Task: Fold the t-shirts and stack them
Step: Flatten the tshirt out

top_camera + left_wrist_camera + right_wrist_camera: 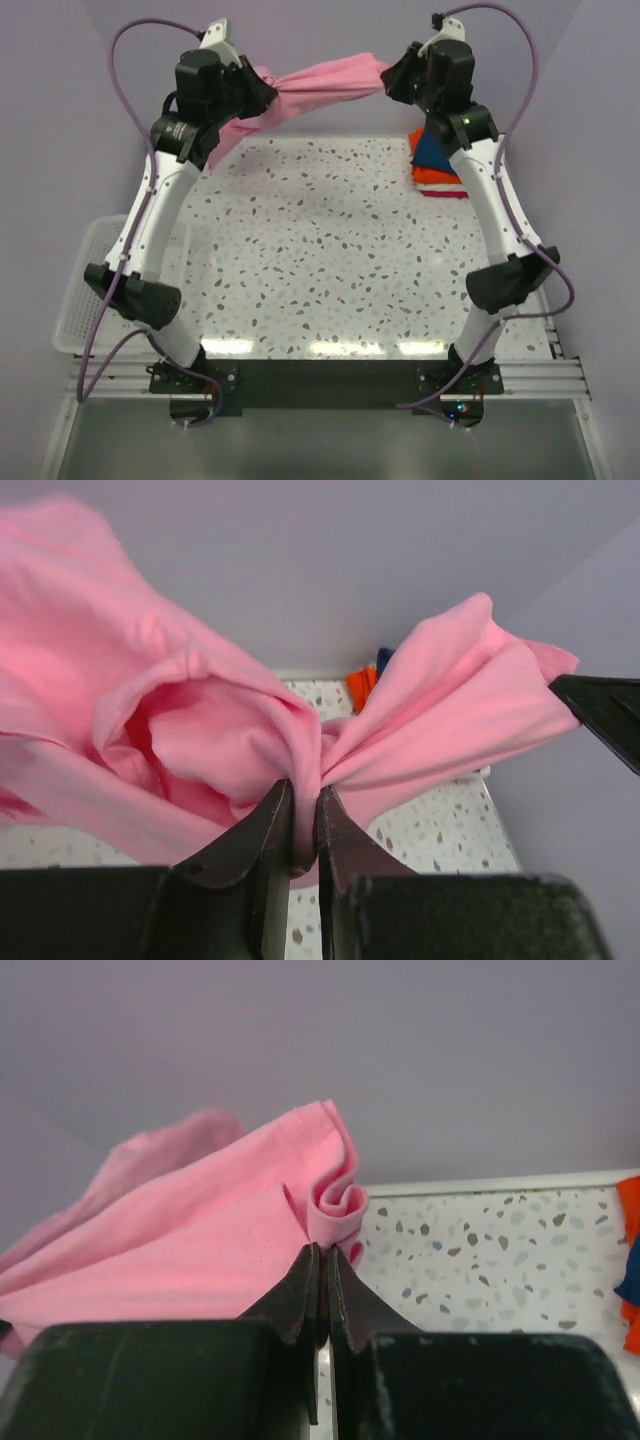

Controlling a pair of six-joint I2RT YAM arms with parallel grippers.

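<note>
**Pink T-Shirt Strung Up Between Both Grippers**

Held the pink t-shirt [325,82] high in the air, clear of the speckled table [330,250]. Clamped tight with the left gripper [305,802] on a bunched fold, with pink cloth billowing above and to both sides of the fingertips. Pinched just as firmly with the right gripper [322,1260] on a rolled hem, with the rest of the shirt trailing off to that gripper's left. Stretched the cloth in a twisted band from one gripper straight across to the other. Let a loose end droop below the left gripper toward the tabletop. Spotted the stack of folded t-shirts [437,165] down on the table, below the right gripper and off to its right, with navy blue uppermost and red and orange showing at the edges. Caught the white wire basket [80,290] too, well below the left gripper, beside the table's left edge.
</note>
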